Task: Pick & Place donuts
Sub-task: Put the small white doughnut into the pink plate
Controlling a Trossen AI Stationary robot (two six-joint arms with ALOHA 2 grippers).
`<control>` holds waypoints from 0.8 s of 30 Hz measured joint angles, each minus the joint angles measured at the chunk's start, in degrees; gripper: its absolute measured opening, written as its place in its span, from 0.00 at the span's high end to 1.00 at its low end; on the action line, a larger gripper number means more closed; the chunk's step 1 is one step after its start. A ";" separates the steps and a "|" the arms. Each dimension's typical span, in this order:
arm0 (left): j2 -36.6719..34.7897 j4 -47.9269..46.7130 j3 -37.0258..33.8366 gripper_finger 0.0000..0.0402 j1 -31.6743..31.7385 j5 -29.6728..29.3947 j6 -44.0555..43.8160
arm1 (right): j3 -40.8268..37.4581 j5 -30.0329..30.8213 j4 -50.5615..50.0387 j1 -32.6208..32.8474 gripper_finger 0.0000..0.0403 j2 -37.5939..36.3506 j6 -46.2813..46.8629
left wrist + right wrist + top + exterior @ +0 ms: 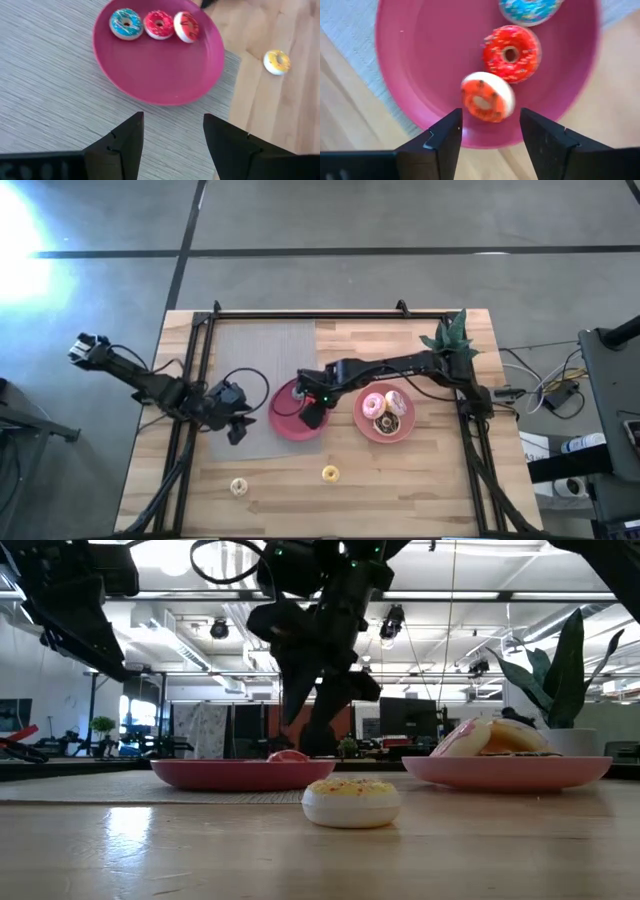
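Observation:
My right gripper (315, 416) (490, 117) hangs open just above the red plate (280, 426) (420, 50). On that plate sit a blue donut (530, 7) (126, 23), a red donut (511, 53) (159, 24) and an orange donut (487, 97) (186, 26). The orange one is tipped up on its edge, just beyond my right fingertips and apart from them. My left gripper (237, 428) (173, 122) is open over the grey mat (50, 85), left of the plate. A yellow donut (330, 473) (350, 802) and a cream donut (238, 486) lie flat on the wood near the near edge.
The pink plate (362, 425) (510, 772) to the right carries the pink-frosted donut (373, 403), the lilac-white donut (397, 402) and the dark brown donut (385, 423). A potted plant (452, 338) stands at the far right corner. Black frame rails (300, 313) run along the table's sides.

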 joint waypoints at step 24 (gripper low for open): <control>20.44 12.46 -0.78 0.56 -26.55 15.50 -34.08 | -4.24 5.70 -9.87 7.05 0.56 -12.11 -17.02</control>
